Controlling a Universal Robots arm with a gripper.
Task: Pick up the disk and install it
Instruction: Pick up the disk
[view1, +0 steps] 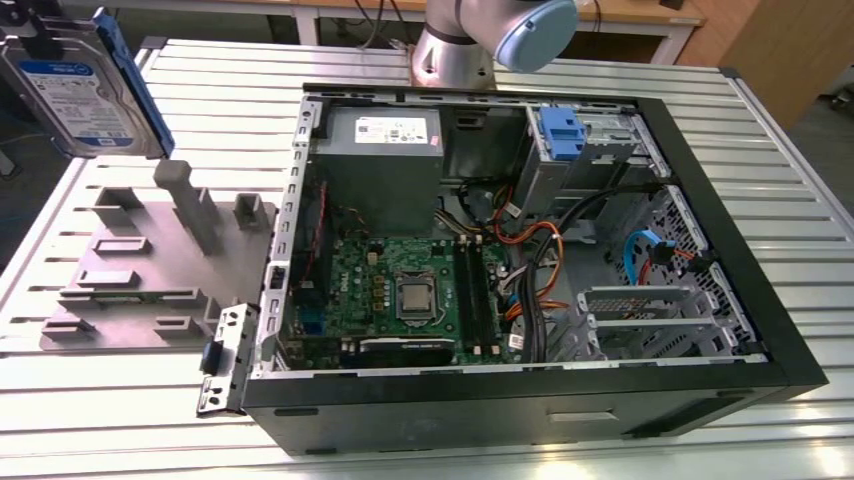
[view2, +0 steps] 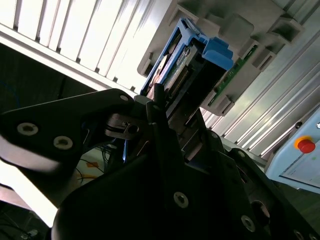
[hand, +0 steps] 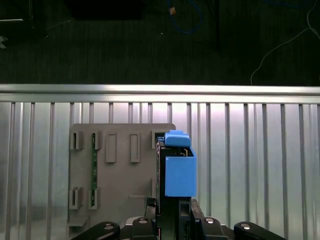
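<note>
The black gripper (hand: 175, 210) is clamped on the flat silver-grey hard disk with blue side rails (view1: 74, 90). The disk is held near the grey moulded holder tray (view1: 147, 270), beside the open black computer case (view1: 534, 400).

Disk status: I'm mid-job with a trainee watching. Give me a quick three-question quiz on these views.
1. True or false: the disk already sits inside the computer case.
2. In the first wrist view, the hand is shut on: A) the disk, B) a cable, C) nothing.
3. In the exterior view, on which side of the computer case does the grey fixture stand?
Key: 1 false; 2 A; 3 the exterior view's left.
</note>
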